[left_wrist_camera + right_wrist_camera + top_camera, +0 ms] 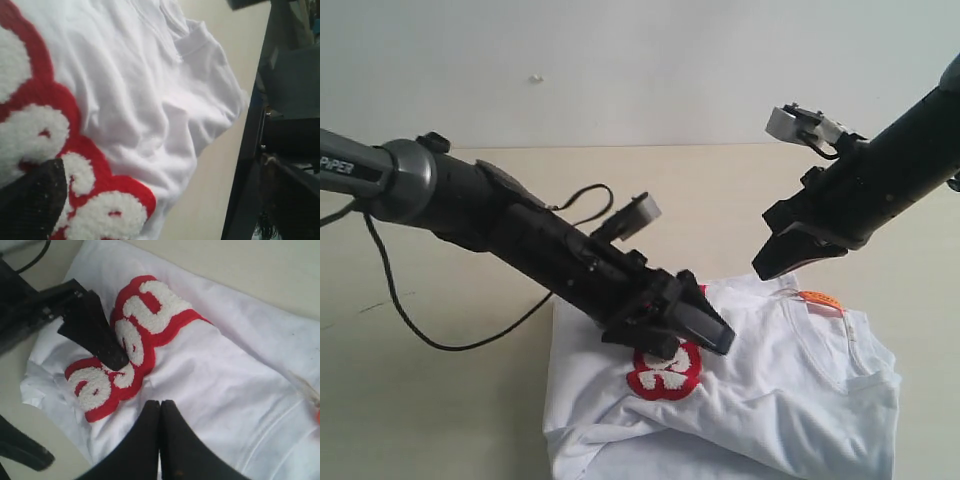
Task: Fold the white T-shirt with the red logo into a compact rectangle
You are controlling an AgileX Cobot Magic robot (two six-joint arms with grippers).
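The white T-shirt [770, 400] lies rumpled and partly folded on the table, collar and orange neck tag [820, 298] toward the right. Part of the red logo [665, 372] shows on a folded-over flap [135, 335]. My left gripper [695, 345] stands open over the logo; one finger [100, 337] hovers with its tip above the fuzzy letters, and the same finger fills a corner of the left wrist view [32, 200]. The other finger [30, 452] sits past the shirt's edge. My right gripper [762, 270] is shut, empty, hovering above the shirt's chest [160, 407].
A black cable [470, 340] loops across the beige table [440, 420] beside the left arm. A pale wall stands behind the table's far edge. A dark frame [285, 165] stands beyond the table's edge near the shirt.
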